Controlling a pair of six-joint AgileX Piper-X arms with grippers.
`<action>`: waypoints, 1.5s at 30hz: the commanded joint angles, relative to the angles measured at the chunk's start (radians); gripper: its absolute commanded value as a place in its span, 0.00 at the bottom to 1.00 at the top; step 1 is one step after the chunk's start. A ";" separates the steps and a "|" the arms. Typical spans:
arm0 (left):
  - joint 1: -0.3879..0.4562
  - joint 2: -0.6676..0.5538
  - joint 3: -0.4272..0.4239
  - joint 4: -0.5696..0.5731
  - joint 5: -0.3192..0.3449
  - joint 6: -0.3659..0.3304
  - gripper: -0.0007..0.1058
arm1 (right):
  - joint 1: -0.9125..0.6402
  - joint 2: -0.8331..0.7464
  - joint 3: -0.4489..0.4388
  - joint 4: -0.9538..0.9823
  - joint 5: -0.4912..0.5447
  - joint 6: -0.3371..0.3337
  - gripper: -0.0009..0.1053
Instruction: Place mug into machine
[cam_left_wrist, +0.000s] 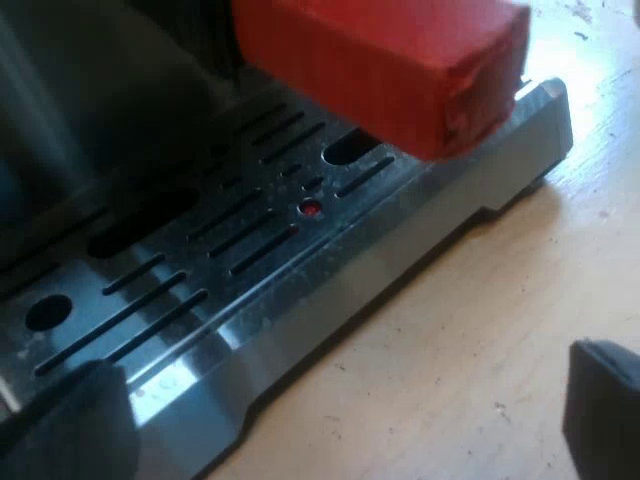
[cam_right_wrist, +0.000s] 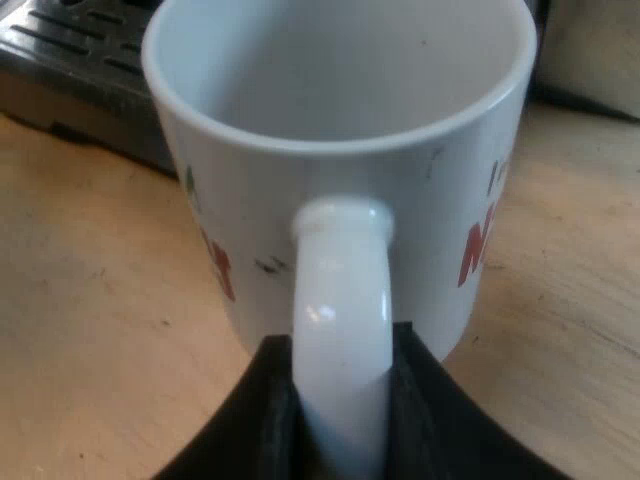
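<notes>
Right gripper (cam_right_wrist: 340, 405) clenched on the handle of the white ceramic mug (cam_right_wrist: 340, 90). Mug upright over pale wooden table (cam_right_wrist: 90, 330), near slotted steel drip tray (cam_right_wrist: 70, 50). Left gripper (cam_left_wrist: 335, 410) released, fingers wide apart at the tray's edge. Red handle end (cam_left_wrist: 390, 60) overhangs beyond.

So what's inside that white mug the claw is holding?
Inside the mug, held by its handle in the right claw, only bare white wall shows. Its floor is hidden behind the near rim, so whether anything lies at the bottom cannot be told.
</notes>
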 joint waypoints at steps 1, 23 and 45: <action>-0.003 -0.001 0.001 -0.021 -0.030 -0.011 0.68 | 0.106 -0.012 -0.017 -0.047 0.099 0.019 0.01; -0.003 -0.001 0.001 -0.051 -0.155 -0.060 0.71 | 0.450 0.621 -0.017 -0.761 0.409 0.175 0.01; -0.003 -0.001 0.001 -0.034 0.029 -0.058 0.71 | 0.450 0.964 -0.112 -1.050 0.410 0.136 0.01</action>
